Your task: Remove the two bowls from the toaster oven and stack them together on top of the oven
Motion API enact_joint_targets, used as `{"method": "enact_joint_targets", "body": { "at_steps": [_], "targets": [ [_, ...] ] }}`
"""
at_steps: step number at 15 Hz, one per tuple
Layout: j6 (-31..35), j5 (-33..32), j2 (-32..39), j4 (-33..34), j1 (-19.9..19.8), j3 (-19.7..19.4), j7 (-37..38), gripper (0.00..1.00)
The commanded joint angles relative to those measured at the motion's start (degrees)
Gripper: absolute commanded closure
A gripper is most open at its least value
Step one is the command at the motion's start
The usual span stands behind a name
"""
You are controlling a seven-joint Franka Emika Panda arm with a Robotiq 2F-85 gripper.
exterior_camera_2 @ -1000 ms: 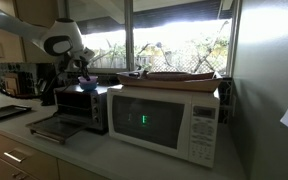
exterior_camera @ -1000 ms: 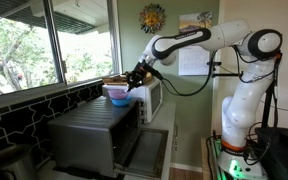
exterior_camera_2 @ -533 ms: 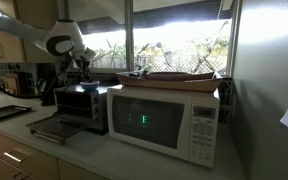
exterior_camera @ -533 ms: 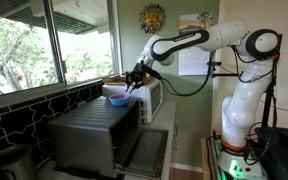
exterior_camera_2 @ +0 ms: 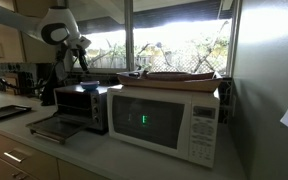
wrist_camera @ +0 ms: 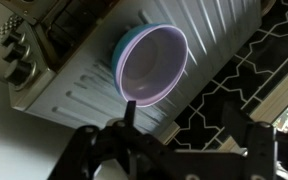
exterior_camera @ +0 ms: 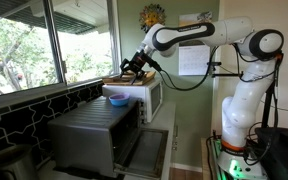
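Observation:
The two bowls (wrist_camera: pixel 152 65) sit nested on top of the toaster oven (wrist_camera: pixel 216 38); a pinkish rim tops the inner bowl, with the blue bowl outside it. In both exterior views the stacked bowls (exterior_camera: pixel 116 98) (exterior_camera_2: pixel 88 87) rest on the grey oven's (exterior_camera: pixel 92 130) (exterior_camera_2: pixel 81 106) roof. My gripper (wrist_camera: pixel 184 115) hangs above them, open, with nothing between its fingers (wrist_camera: pixel 131 118). In both exterior views the gripper (exterior_camera: pixel 132 71) (exterior_camera_2: pixel 80 62) is clear of the bowls, a short way above.
The oven's door (exterior_camera_2: pixel 52 127) lies dropped open in front. A white microwave (exterior_camera_2: pixel 169 118) stands right beside the oven, with a flat wooden tray (exterior_camera_2: pixel 180 75) on it. Black patterned tiles (wrist_camera: pixel 256 70) and a window (exterior_camera: pixel 34 45) lie behind. Oven knobs (wrist_camera: pixel 14 55) show at the left.
The gripper has opened, let go of the bowl and risen away from the oven's top. The bowls stay stacked where they were.

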Motion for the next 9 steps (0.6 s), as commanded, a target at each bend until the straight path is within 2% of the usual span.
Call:
{"method": "enact_joint_targets", "body": {
  "at_steps": [1,6,9],
  "targets": [
    [-10.6,-5.4,-3.2,2.8,0.0,1.0,-0.1,0.0],
    [-27.4,-15.1,-6.7,7.4,-0.1,3.4,-2.8,0.0],
    [-31.8,-19.1,-8.1,8.7,0.7,5.0,-7.6,0.0]
  ]
}}
